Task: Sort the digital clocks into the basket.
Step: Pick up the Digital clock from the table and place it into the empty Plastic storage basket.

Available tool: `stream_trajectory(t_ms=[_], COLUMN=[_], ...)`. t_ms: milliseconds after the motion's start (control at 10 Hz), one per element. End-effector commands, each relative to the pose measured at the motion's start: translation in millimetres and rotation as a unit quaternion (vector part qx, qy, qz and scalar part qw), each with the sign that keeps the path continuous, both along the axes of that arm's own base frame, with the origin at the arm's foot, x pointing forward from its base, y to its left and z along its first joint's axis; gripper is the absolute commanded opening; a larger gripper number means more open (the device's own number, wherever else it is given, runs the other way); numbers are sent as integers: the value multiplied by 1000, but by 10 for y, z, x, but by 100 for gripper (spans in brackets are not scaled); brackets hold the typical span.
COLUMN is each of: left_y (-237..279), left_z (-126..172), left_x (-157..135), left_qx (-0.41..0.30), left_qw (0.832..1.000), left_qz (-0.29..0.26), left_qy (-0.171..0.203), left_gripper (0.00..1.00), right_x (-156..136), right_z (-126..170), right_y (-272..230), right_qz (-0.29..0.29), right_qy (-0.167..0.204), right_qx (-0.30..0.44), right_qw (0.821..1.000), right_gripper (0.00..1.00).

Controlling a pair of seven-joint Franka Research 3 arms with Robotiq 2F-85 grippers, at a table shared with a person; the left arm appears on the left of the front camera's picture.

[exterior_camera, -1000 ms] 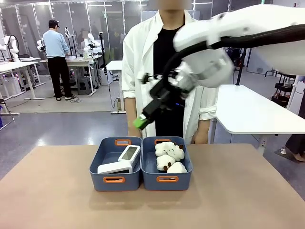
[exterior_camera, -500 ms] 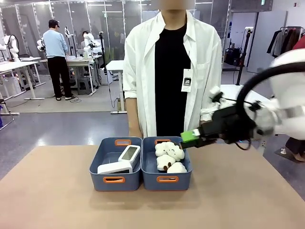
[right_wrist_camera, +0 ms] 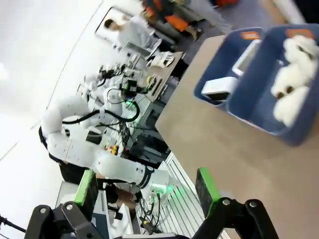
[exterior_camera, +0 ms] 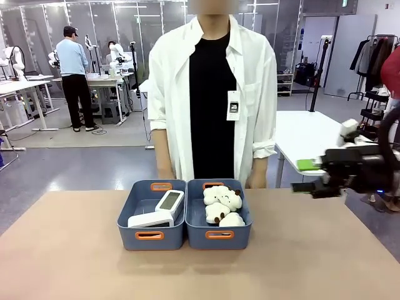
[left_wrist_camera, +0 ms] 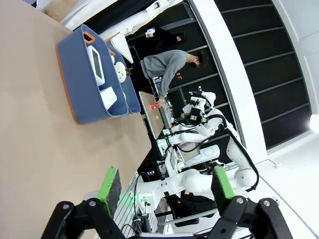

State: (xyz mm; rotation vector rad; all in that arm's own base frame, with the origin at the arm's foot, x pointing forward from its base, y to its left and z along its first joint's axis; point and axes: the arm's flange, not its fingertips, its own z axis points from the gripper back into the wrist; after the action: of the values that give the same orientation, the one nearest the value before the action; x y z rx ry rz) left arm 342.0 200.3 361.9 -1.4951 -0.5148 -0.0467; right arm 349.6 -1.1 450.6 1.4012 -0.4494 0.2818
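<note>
The right gripper hangs at the right edge of the front view, above the table and well to the side of the bins, its fingers apart with nothing between them. Its own camera shows the same: green pads spread wide on empty air, the wrist rolled so the bins sit in the upper right corner. That pose reads as an arm parked out of the way, not one lining up a grasp.

The left gripper also stands open and empty in its wrist view, well apart from the bins, which show small and tilted at the upper left.

Both clocks already lie in the left basket: one leans screen-up against the wall shared with the neighbouring bin, the other lies flatter at the near end (its screen cannot be made out). They rest touching or nearly so.

The adjoining right bin holds the plush clouds, kept separate, which is the point of sorting. No clock shows on the table itself.

A person stands just beyond the bins, arms down.

Judging from this, the sort looks finished, and the open, withdrawn grippers fit that.
</note>
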Motion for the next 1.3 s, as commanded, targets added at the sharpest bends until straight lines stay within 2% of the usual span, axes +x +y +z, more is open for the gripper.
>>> stream_trajectory(t_ms=[0,100,300,400,1200], left_y=[-12,-12,-12,-12,-12], left_z=[25,25,25,25,25], left_x=[-38,-38,-38,-38,-38], left_qx=[3,3,3,3,3], left_qw=[1000,1000,1000,1000,1000], left_qz=[-3,-3,-3,-3,-3], left_qy=[0,0,0,0,0], left_gripper=[93,93,93,93,93], right_x=[-529,-541,-369,-129,-129], right_z=[-324,-463,-620,-335,-335], right_y=[-223,-309,-405,-591,-591], right_qz=[-16,-14,-27,-25,-25], right_qy=[34,48,40,49,49], right_qx=[2,5,-62,-16,-16], right_qw=[999,999,997,998,998], right_gripper=[100,100,100,100,100])
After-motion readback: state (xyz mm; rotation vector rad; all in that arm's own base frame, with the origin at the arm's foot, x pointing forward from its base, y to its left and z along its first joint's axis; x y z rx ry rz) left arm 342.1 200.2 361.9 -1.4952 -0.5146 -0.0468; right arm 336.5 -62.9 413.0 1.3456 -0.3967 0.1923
